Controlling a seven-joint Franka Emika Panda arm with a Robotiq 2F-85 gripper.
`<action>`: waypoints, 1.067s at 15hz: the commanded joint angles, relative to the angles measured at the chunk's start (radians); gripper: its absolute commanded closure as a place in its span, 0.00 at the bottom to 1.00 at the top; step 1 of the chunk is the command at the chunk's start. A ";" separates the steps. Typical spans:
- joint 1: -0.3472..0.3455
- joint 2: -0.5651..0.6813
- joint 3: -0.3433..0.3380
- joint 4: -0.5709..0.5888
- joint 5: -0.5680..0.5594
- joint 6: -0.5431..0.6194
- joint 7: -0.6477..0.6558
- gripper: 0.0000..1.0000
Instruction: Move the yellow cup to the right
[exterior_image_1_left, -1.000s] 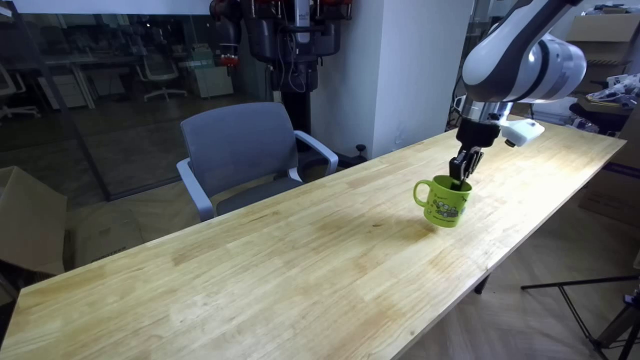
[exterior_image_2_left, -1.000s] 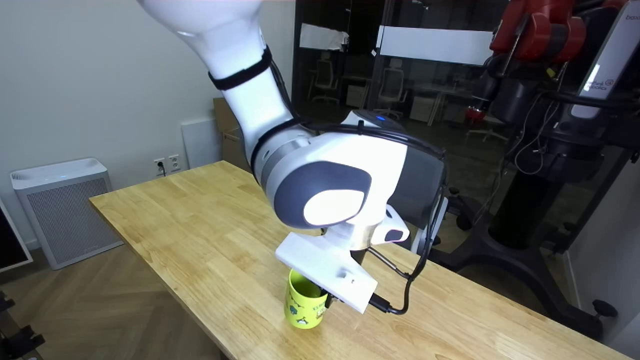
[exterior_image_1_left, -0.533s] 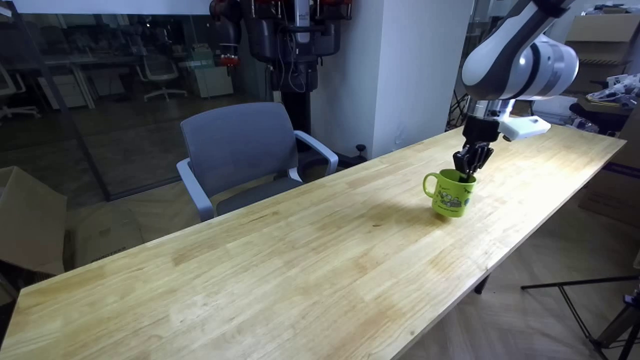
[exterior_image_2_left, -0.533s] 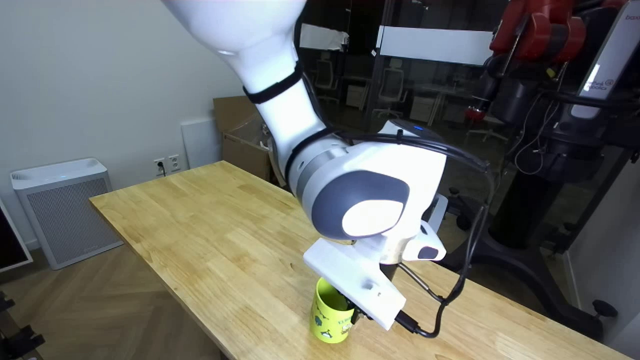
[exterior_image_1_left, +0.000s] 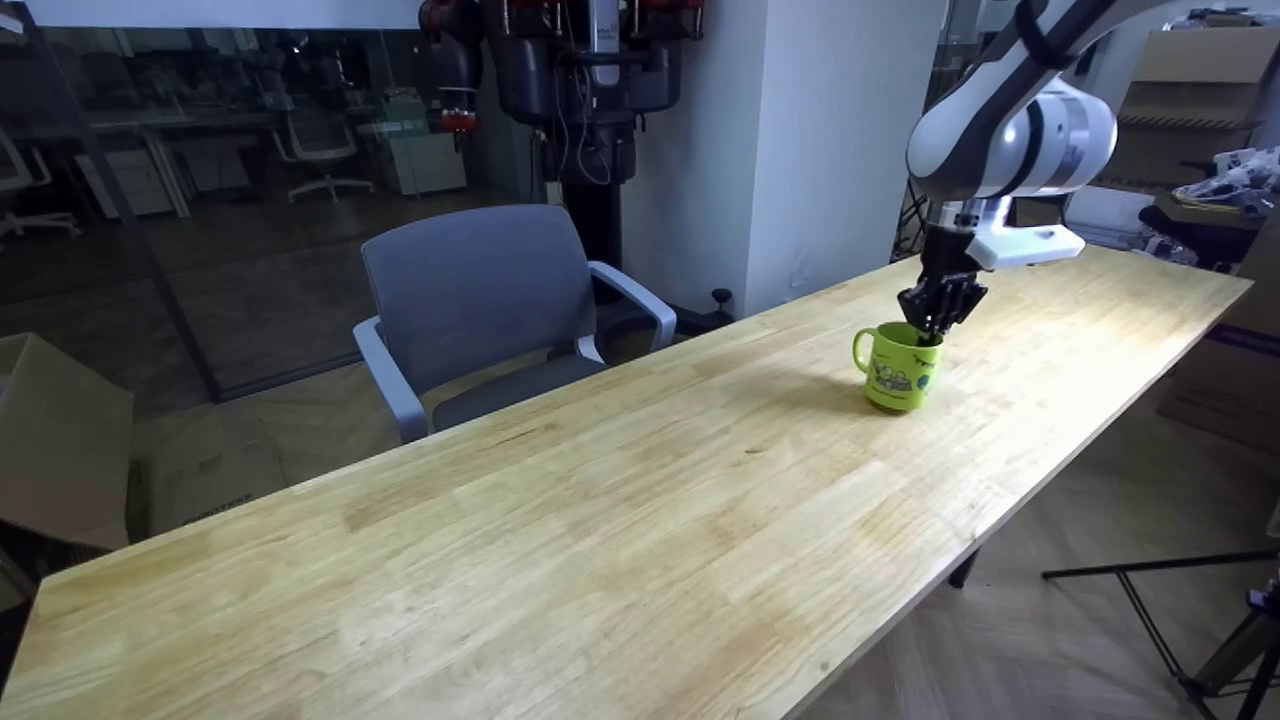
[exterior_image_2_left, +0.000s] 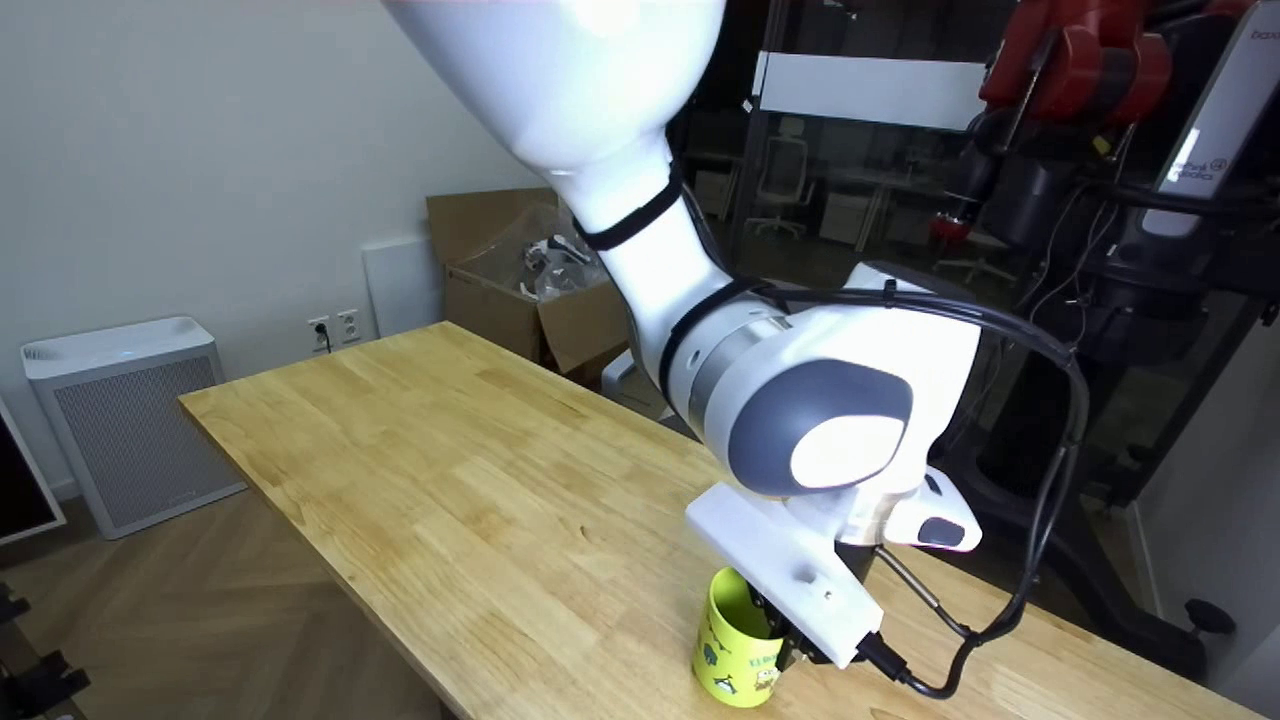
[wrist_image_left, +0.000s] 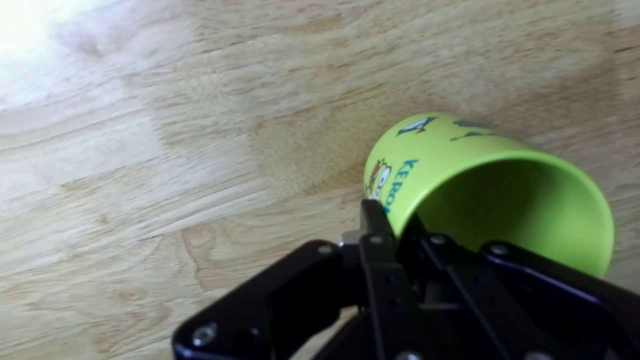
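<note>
— Where is the yellow-green mug (exterior_image_1_left: 897, 372) with the loop handle and cartoon prints?
— You have it at the right part of the light-wood table (exterior_image_1_left: 560, 530) in an exterior view, between the near and far edges, close to upright, handle to the left. You cannot tell whether its base touches the wood.
— And the jaws?
— They pinch the mug's wall at the rim. In the wrist view, your black two-fingered gripper (wrist_image_left: 396, 226) has one finger outside, beside the blue lettering, and the other inside the mouth.
— What is around that?
— Your white-and-grey robot arm (exterior_image_2_left: 665, 275) reaches down in an exterior view, a flat white housing (exterior_image_2_left: 785, 570) on its wrist hiding much of the gripper. A grey office chair (exterior_image_1_left: 490, 310) with pale armrests stands at the far side, left of the mug. In an exterior view, you see an open brown cardboard box (exterior_image_2_left: 492, 315) by the table's far corner and, left on the floor, a white appliance (exterior_image_2_left: 140, 425) with a grey mesh front.
</note>
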 joint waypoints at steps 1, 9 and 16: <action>0.011 0.063 -0.009 0.126 0.010 -0.038 0.083 0.98; 0.016 0.127 -0.012 0.240 0.005 -0.101 0.135 0.98; 0.010 0.144 -0.007 0.289 0.010 -0.160 0.137 0.65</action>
